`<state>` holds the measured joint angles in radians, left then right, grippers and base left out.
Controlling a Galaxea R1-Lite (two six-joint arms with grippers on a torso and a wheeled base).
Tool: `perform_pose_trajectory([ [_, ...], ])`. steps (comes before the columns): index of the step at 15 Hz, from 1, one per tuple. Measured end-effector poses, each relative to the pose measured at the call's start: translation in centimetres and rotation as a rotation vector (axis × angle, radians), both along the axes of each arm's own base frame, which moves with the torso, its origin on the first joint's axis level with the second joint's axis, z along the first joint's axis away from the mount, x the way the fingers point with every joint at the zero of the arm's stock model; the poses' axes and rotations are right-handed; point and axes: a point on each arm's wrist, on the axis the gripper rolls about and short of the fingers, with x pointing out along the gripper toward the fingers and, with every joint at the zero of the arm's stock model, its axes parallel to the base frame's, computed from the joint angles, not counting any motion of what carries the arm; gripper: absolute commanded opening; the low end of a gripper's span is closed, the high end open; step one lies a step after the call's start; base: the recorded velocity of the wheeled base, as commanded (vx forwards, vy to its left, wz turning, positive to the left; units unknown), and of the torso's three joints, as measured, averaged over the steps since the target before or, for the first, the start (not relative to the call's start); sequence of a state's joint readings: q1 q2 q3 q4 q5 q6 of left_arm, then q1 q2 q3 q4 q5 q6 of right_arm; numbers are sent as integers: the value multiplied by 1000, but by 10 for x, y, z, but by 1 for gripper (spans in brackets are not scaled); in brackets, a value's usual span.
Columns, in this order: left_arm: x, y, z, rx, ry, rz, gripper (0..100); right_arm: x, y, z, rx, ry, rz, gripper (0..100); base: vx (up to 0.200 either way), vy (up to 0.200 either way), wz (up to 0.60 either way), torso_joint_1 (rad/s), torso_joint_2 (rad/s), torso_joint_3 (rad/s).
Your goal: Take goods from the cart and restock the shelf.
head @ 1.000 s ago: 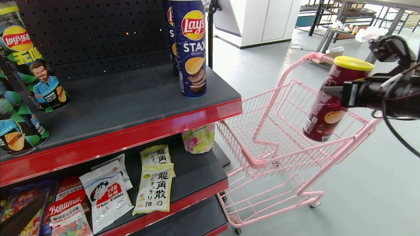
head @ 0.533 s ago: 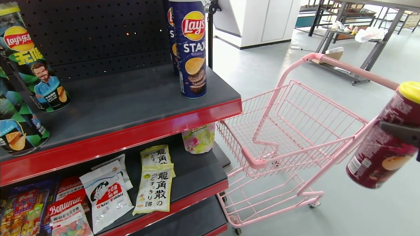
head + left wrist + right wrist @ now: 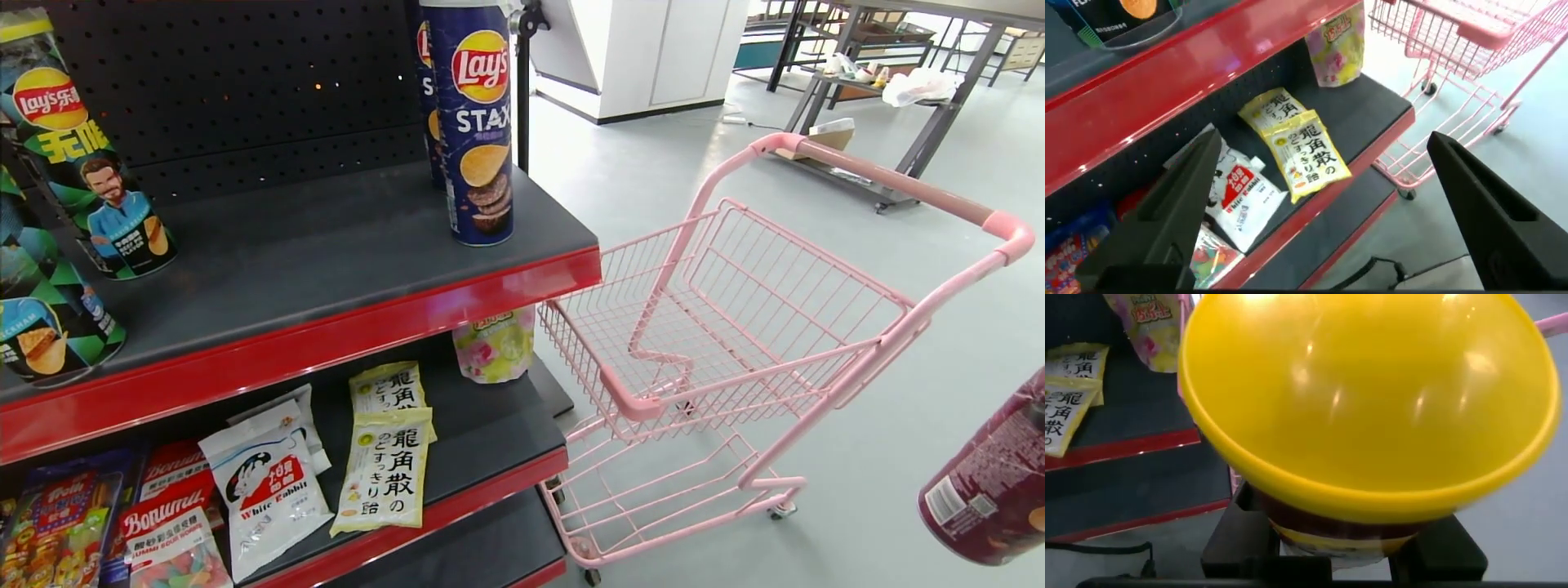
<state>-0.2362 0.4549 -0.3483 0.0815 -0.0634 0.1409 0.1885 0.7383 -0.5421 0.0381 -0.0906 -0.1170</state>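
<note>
Grey floor (image 3: 882, 490), cart (image 3: 735, 310) beside the shelf (image 3: 326, 269); lower right, the right claw (image 3: 1343, 551) clamps a can (image 3: 992, 490); the left claw (image 3: 1324, 143) gapes wide, empty.

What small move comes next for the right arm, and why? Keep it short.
Probably carry the maroon can up and left toward the bare stretch of the top shelf. The right gripper grips it below the yellow lid, low beside the cart, off the shelf; room shows between the green cans and the blue can.
</note>
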Motion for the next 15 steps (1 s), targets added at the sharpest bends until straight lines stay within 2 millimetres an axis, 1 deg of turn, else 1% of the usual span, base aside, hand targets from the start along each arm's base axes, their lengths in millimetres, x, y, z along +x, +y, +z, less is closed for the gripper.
perform_pose_trajectory([
  [3, 3, -1, 4, 63, -16, -7, 100, -3, -1, -4, 0, -1, 0, 0, 0, 0, 0, 149, -424, -277],
  [11, 7, -1, 6, 92, -12, -10, 100, 2, 0, -4, -8, 16, 2, 0, 0, 0, 0, 226, -566, -345],
  [12, 7, -2, 6, 94, -10, -10, 100, 4, 1, -3, -27, 15, 6, 0, -200, 0, 0, 115, -300, -139],
  [15, 9, -2, 7, 96, 0, -9, 100, 8, 1, -4, -61, 27, 17, 0, -200, 0, 0, 33, -38, -46],
])
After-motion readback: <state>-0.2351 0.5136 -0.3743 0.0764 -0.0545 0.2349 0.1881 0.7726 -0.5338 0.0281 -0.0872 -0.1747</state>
